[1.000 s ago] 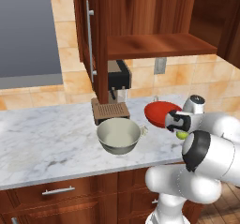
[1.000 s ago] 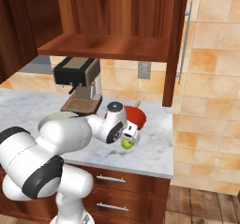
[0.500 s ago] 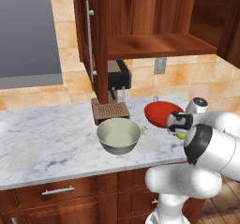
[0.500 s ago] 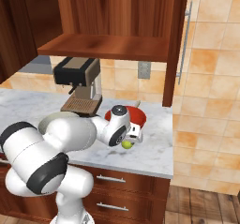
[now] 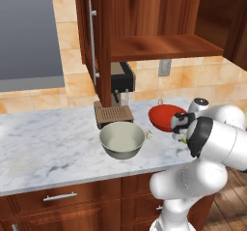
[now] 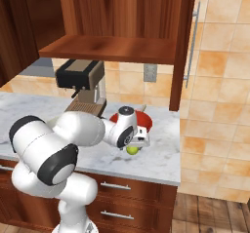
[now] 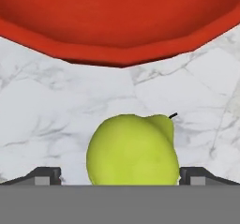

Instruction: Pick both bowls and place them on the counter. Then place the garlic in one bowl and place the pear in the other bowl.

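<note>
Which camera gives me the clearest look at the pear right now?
The hand view: the pear sits large and unobstructed on the marble counter, between the open gripper's fingertips, just short of the red bowl. The right base view shows it small under the hand; the left base view gives only a green sliver.

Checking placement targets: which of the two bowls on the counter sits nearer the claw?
The red bowl, the shallow glossy one. It lies just beyond the pear that the open claw straddles; the deeper grey-beige bowl stands farther off.
</note>
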Robot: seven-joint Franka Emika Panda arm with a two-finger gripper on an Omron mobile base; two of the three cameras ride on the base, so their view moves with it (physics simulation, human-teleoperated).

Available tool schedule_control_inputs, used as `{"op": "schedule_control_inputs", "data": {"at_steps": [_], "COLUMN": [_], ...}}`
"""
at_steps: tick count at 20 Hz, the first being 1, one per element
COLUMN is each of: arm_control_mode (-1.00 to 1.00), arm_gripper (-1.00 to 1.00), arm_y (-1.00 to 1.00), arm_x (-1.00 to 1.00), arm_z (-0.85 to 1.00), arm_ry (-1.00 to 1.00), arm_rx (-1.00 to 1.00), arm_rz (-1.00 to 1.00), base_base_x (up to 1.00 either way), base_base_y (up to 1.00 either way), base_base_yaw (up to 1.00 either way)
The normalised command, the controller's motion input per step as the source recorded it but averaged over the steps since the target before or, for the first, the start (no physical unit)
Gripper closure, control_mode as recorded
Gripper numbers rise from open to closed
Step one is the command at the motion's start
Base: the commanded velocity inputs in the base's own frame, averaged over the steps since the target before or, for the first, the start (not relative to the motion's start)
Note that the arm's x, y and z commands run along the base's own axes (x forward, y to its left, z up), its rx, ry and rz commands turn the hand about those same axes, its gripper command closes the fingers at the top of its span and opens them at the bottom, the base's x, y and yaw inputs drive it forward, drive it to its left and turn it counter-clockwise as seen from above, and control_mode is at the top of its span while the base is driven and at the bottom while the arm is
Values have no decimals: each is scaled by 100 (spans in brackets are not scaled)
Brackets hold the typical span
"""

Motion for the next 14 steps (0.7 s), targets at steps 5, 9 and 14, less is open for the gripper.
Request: {"op": "schedule_control_inputs", "data": {"at_steps": [5, 9, 14], "arm_control_mode": [-100, -100, -100], "arm_gripper": [-100, -100, -100], "arm_y": [-8, -8, -1], "arm_x": [11, 0, 3], "arm_z": [-12, -24, -19], "arm_ry": [2, 5, 2], "arm_rx": [-6, -5, -2], "arm_rz": [7, 5, 5], "base_base_x": [0, 0, 0], "base_base_y": [0, 0, 0], "base_base_yaw": [0, 0, 0]}}
